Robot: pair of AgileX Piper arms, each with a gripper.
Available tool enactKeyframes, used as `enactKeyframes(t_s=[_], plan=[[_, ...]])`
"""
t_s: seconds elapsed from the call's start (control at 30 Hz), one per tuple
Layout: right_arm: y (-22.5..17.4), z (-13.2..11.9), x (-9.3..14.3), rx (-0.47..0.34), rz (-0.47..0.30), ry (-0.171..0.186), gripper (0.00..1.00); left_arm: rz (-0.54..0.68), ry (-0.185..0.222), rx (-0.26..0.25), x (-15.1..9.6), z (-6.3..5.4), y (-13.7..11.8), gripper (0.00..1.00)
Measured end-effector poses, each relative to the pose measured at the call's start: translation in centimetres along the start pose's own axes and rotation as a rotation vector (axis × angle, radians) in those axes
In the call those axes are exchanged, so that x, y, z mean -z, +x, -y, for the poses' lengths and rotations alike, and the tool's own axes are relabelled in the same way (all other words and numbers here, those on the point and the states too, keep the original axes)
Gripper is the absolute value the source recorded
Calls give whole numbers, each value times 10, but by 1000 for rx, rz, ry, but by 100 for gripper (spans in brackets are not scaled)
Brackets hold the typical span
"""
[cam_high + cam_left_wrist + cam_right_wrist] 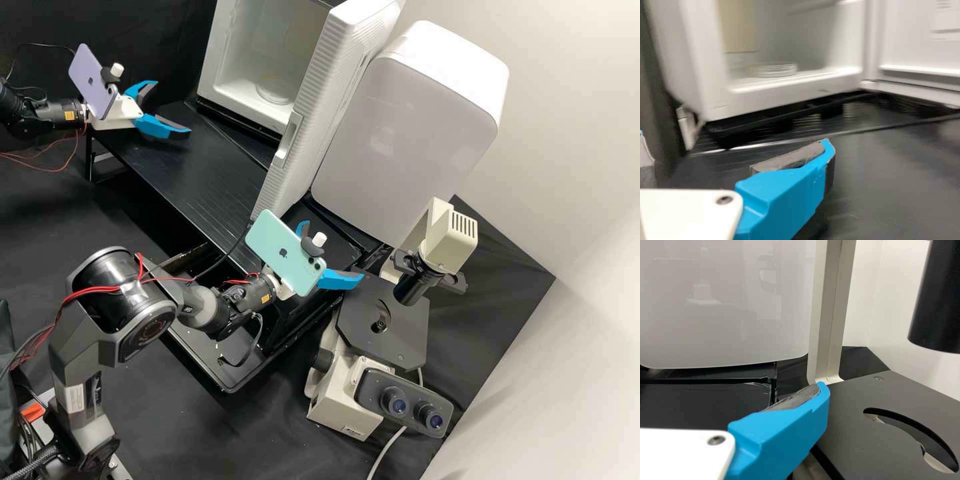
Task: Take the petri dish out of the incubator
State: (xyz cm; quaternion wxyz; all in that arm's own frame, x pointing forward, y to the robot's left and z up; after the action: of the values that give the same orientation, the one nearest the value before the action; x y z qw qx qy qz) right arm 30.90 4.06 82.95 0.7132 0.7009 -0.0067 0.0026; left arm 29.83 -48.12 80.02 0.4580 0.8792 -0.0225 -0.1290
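The petri dish [275, 90] sits inside the open incubator [230, 63], its swung-out door [320, 107] reaching toward the microscope [347, 397]; left jaws hang open over the bench [200, 173] facing the dish, right jaws open at the microscope's stage [393, 337].

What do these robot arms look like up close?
Dark grey jointed arms with red wires. Each ends in a white claw with two blue fingers, grey-padded inside: left claw, right claw. A lilac phone rides the left wrist, a mint phone the right.
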Motion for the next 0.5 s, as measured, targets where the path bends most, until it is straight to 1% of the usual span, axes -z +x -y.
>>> enactKeyframes(t_s=[0.07,0.13,0.23,0.43,0.5], plan=[[0,0,0,0,0,0,100,44,20,14,-6,2,0,100],[0,0,0,0,0,0,100,73,23,20,-11,2,1,100],[0,0,0,0,0,0,100,143,40,12,-22,-3,6,100],[0,0,0,0,0,0,100,257,52,14,-38,-10,16,100],[0,0,0,0,0,0,100,278,46,15,-40,-12,19,100]])
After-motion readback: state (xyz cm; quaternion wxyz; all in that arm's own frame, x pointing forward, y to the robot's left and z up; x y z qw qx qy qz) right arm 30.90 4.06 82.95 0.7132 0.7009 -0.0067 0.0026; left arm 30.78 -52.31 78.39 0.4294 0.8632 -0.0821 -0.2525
